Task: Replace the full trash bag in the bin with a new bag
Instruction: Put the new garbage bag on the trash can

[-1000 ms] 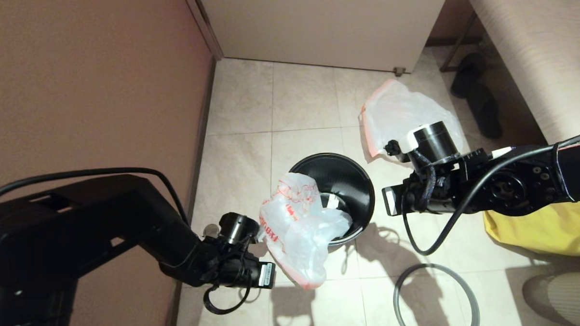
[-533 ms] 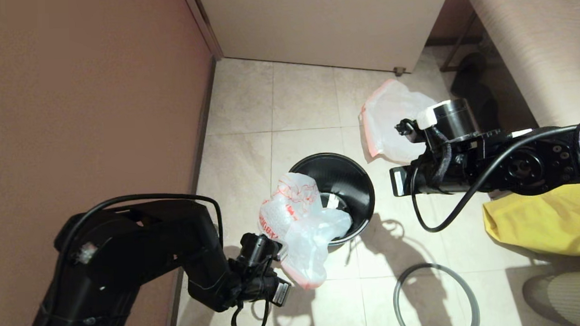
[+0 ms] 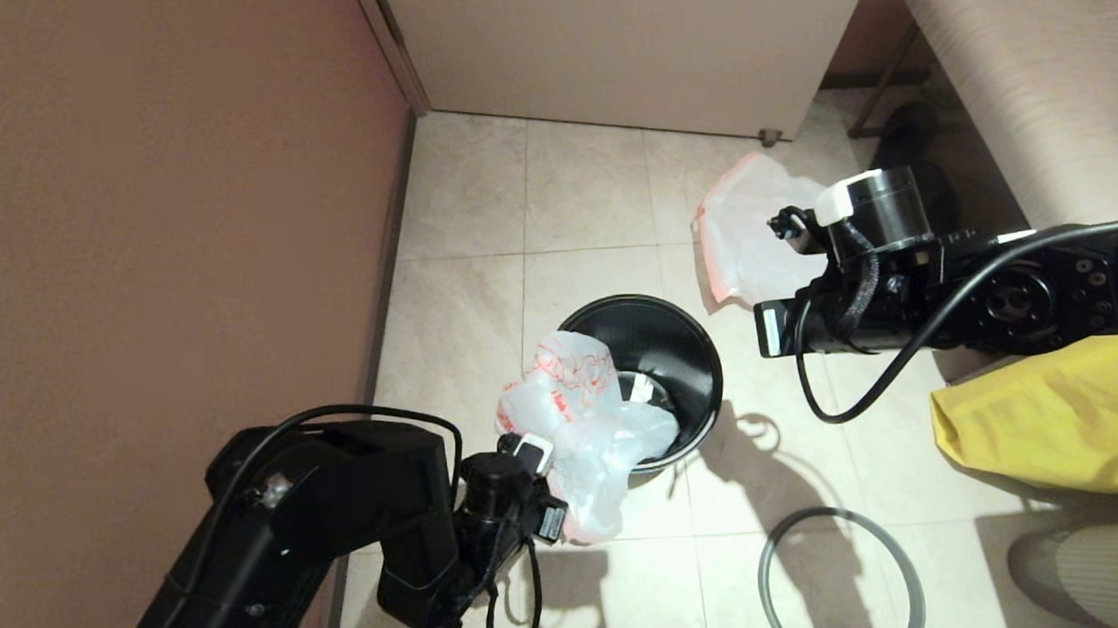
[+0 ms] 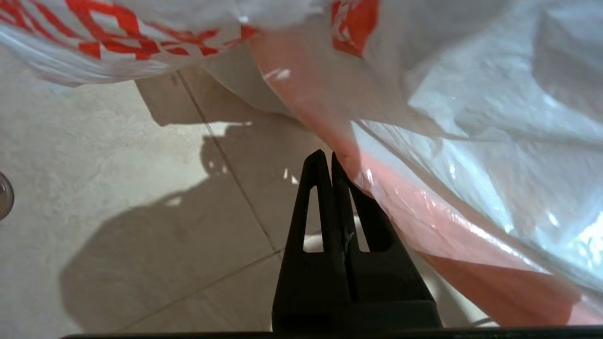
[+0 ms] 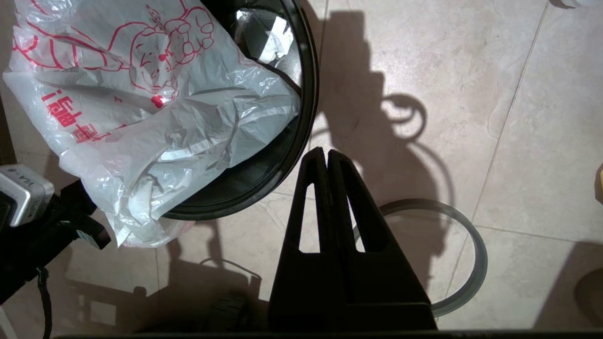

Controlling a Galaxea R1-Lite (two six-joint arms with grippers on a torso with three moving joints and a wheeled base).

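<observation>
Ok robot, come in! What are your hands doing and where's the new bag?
Left gripper shut, tips against new bag's pink hem, no clear grip. Right gripper shut, empty, above floor beside bin. Bag draped over bin's near rim. Grey hoop loose on floor.

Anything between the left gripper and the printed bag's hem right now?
Nothing visible. The left gripper, fingers shut, sits right at the pink hem of the new bag, which drapes over the near rim of the bin. Whether it pinches the film is unclear.

The bin [image 3: 682,365] mouth is half blocked — the new bag [image 3: 576,416] drapes over its near-left rim; far-right half open. Grey hoop [image 3: 838,574] lies near-right of the bin, bare floor between.
</observation>
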